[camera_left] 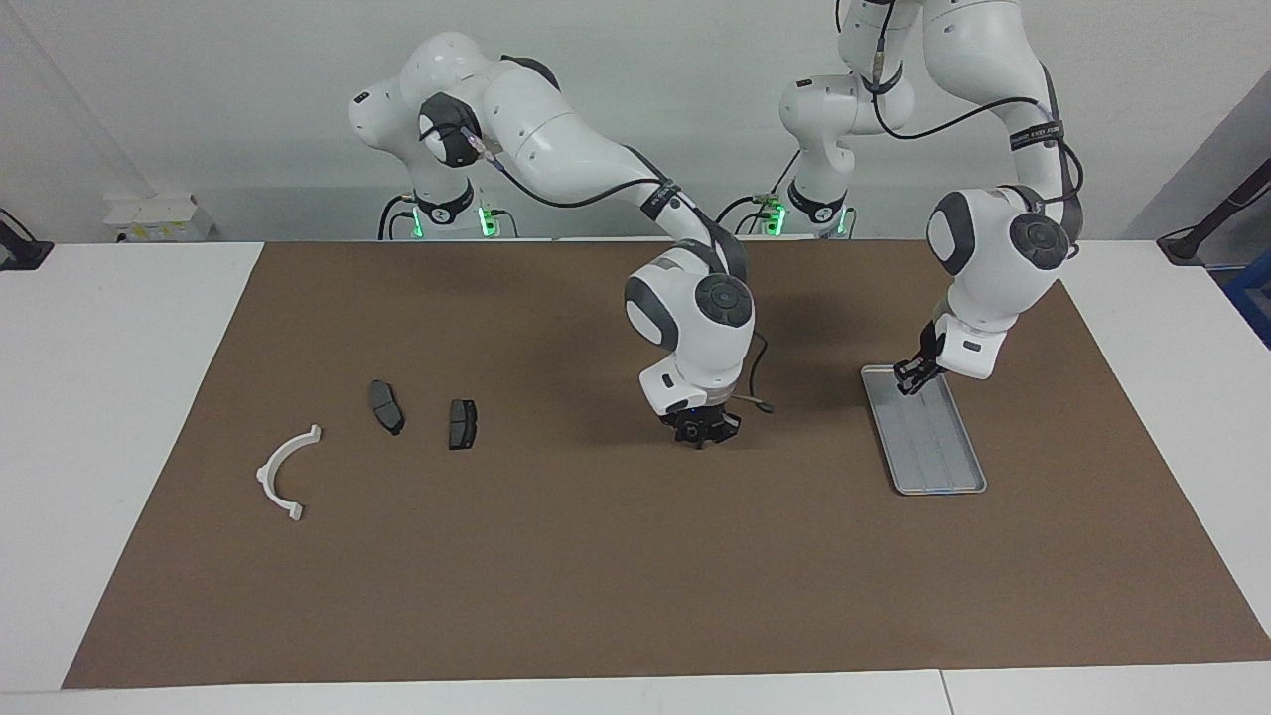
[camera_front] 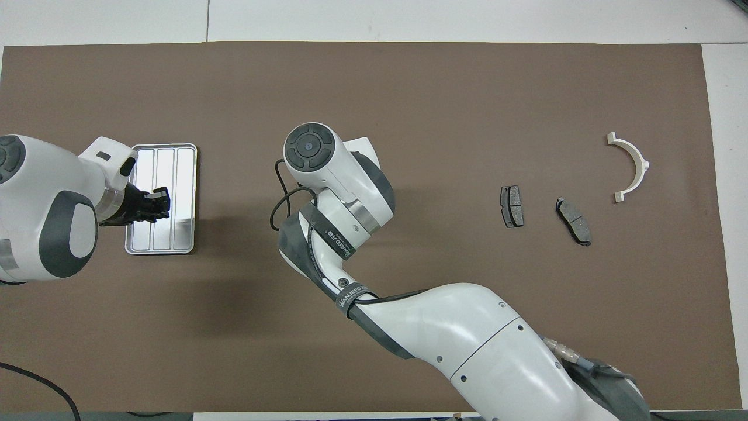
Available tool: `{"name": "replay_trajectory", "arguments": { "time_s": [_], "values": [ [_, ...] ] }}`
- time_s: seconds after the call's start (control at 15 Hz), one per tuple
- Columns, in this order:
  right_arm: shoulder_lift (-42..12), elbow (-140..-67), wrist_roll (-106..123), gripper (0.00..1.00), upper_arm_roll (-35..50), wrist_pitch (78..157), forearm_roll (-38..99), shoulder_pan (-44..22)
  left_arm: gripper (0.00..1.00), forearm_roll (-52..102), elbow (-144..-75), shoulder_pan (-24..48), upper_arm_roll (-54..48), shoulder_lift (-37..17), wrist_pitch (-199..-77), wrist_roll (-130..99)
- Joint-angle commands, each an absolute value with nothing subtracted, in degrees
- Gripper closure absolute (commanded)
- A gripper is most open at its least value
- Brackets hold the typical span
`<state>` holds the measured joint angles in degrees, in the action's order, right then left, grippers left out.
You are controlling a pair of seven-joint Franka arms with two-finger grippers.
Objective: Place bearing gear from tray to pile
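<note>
Both arms [camera_left: 702, 433] [camera_left: 910, 378] bent downward.

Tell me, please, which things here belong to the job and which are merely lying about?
Job: tray, white bracket, two brake pads, left gripper over the tray, right gripper over the brown mat.
Lying about: that mat, white box by the wall.

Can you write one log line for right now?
left gripper: partly open, over tray | right gripper: low over mat | lying apart: bracket, two pads
</note>
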<state>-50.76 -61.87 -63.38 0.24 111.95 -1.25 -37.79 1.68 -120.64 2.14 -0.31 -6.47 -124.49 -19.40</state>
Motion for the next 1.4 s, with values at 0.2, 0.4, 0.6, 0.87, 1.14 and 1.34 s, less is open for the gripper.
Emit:
{"name": "replay_trajectory", "arguments": {
  "time_s": [0.2, 0.4, 0.6, 0.87, 1.14, 1.34],
  "values": [
    [-47.47, -61.35, -57.67, 1.00, 1.14, 106.53, 1.84, -34.11, 1.00, 2.37, -119.62, 3.34, 0.26, -6.24, -123.22, -21.36],
    [-43.78, -61.35, -51.97, 1.00, 1.14, 102.41, 2.90, -31.48, 1.00, 3.07, -117.09, 5.95, 0.09, -7.37, -122.87, -26.16],
    [-39.13, -61.44, -38.55, 1.00, 1.14, 97.23, 3.08, -25.51, 1.00, 3.16, -114.18, 12.71, 0.09, -8.43, -123.40, -36.70],
    [-35.25, -61.52, -15.45, 1.00, 1.05, 92.03, 2.29, -16.81, 1.00, 3.16, -106.37, 22.21, 0.35, -15.09, -123.22, -50.07],
    [-33.23, -67.38, 5.06, 1.00, 0.79, 96.74, 1.06, -8.37, 1.00, 2.72, -95.46, 29.43, 0.62, -26.53, -123.39, -59.49],
    [-28.76, -81.42, 12.46, 1.00, 0.88, 110.25, 0.62, -4.40, 1.00, 2.72, -95.71, 30.32, 0.53, -26.98, -125.32, -60.99]
  ]
}}
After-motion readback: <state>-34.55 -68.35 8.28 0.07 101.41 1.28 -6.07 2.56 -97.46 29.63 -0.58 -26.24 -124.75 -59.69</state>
